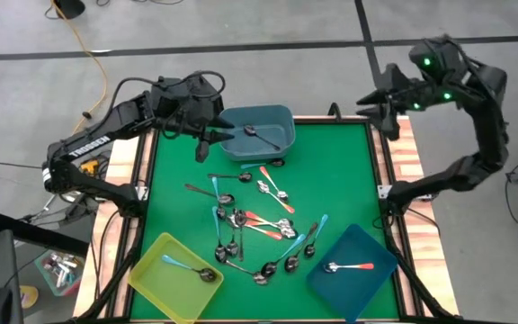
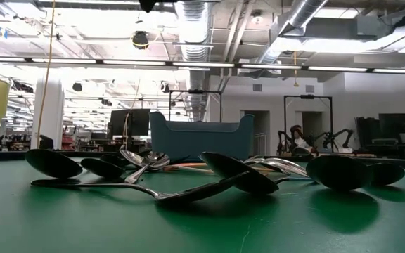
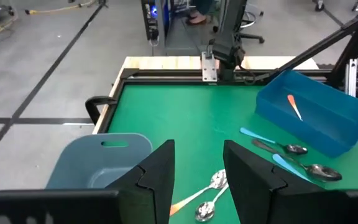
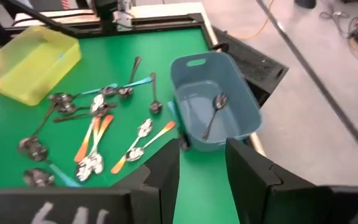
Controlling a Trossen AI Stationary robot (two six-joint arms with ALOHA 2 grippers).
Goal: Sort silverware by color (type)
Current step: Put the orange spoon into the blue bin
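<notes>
Several spoons (image 1: 250,229) lie in a loose heap mid-table, with teal, orange-red or dark metal handles. A dark metal spoon (image 4: 213,115) rests in the grey-blue bin (image 1: 257,133) at the far edge. A teal-handled spoon (image 1: 187,267) lies in the yellow bin (image 1: 176,274), and an orange-handled spoon (image 1: 351,266) in the dark blue bin (image 1: 353,268). My left gripper (image 1: 205,147) hovers open and empty by the grey-blue bin's left end. My right gripper (image 1: 367,104) hangs open and empty above the table's far right corner.
The yellow bin sits at the near left corner and the dark blue bin at the near right. Bare green mat (image 1: 340,171) lies right of the grey-blue bin and along the left side. A raised frame (image 1: 389,171) borders the table.
</notes>
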